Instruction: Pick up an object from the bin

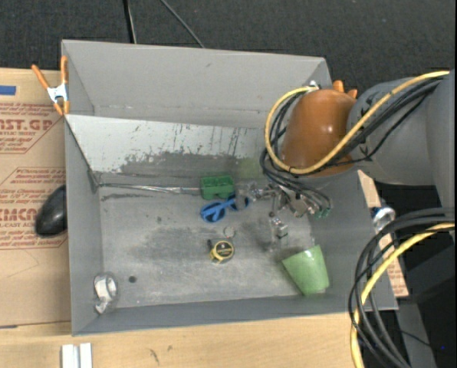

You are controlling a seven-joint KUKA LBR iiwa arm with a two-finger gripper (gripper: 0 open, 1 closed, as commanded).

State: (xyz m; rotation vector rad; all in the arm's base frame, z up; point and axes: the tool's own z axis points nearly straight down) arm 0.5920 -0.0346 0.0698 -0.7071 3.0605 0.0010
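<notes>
1. Here, the grey metal bin [167, 240] holds a few small things lying well apart on its scuffed floor.
2. The arm comes in from the right, its rounded orange cover [313, 129] ringed with yellow and black cables, above the bin's right part.
3. The gripper [278, 221] hangs below that cover, over a bare patch of floor in the right half of the bin.
4. Whether the gripper is open or closed cannot be told, as the metal parts blur together; nothing can be made out in its grasp.
5. A pale green plastic cup [307, 271] lies on its side near the front right corner.
6. A blue plastic looped tool [217, 208] lies just left of the gripper, with a green rectangular block [217, 185] close behind it.
7. A small round black-and-yellow object [222, 250] sits mid-floor, in front of the blue tool.
8. A small silvery clear piece [104, 287] rests in the front left corner.
</notes>
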